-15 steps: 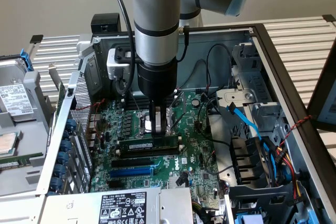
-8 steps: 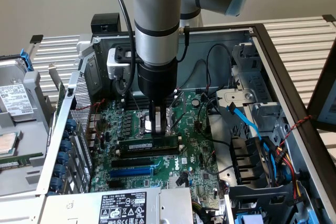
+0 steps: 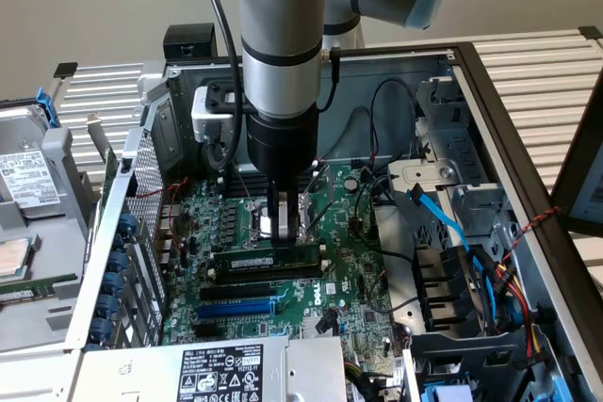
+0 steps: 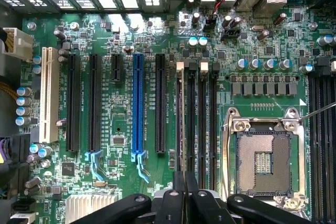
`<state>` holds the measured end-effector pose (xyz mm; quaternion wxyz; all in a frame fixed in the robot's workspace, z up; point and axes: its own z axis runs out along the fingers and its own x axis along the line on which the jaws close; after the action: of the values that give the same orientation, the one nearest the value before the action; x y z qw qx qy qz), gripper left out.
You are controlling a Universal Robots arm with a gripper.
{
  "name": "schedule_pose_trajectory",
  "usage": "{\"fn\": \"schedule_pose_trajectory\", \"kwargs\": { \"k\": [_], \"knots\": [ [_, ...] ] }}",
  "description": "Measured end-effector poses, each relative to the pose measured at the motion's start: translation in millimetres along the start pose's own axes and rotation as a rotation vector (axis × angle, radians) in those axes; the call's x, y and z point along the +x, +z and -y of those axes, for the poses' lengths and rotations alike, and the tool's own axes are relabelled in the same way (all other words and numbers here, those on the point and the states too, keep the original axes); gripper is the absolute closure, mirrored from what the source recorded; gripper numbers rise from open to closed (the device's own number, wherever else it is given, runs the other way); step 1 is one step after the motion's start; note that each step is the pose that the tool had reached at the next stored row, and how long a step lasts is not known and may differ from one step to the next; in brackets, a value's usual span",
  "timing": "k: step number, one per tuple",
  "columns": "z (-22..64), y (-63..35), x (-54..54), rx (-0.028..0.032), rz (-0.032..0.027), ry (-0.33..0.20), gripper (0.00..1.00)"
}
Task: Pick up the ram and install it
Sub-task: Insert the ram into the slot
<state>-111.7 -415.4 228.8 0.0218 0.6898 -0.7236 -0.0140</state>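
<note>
The ram (image 3: 268,258) is a long green stick with a white label. It stands on edge along a memory slot on the motherboard (image 3: 353,265), beside the CPU socket (image 4: 262,161). My gripper (image 3: 285,231) comes straight down on the middle of the stick's top edge, fingers pressed close together on it. In the wrist view the ram (image 4: 181,119) shows edge-on as a thin dark line running out from between my fingertips (image 4: 185,195), in line with the outermost of the black slots with white end clips (image 4: 202,114).
Empty black slots (image 3: 259,287) and a long blue slot (image 3: 236,309) lie just in front of the ram. Blue and black cables (image 3: 443,218) and a drive cage (image 3: 452,298) crowd the exterior view's right. A hard drive (image 3: 24,176) lies outside the case at the left.
</note>
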Motion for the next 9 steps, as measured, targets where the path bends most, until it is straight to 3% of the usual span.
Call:
{"fn": "schedule_pose_trajectory", "kwargs": {
  "k": [9],
  "knots": [
    [-0.3,0.1,1.3,0.0006,0.0016,0.000,0.88]
  ]
}}
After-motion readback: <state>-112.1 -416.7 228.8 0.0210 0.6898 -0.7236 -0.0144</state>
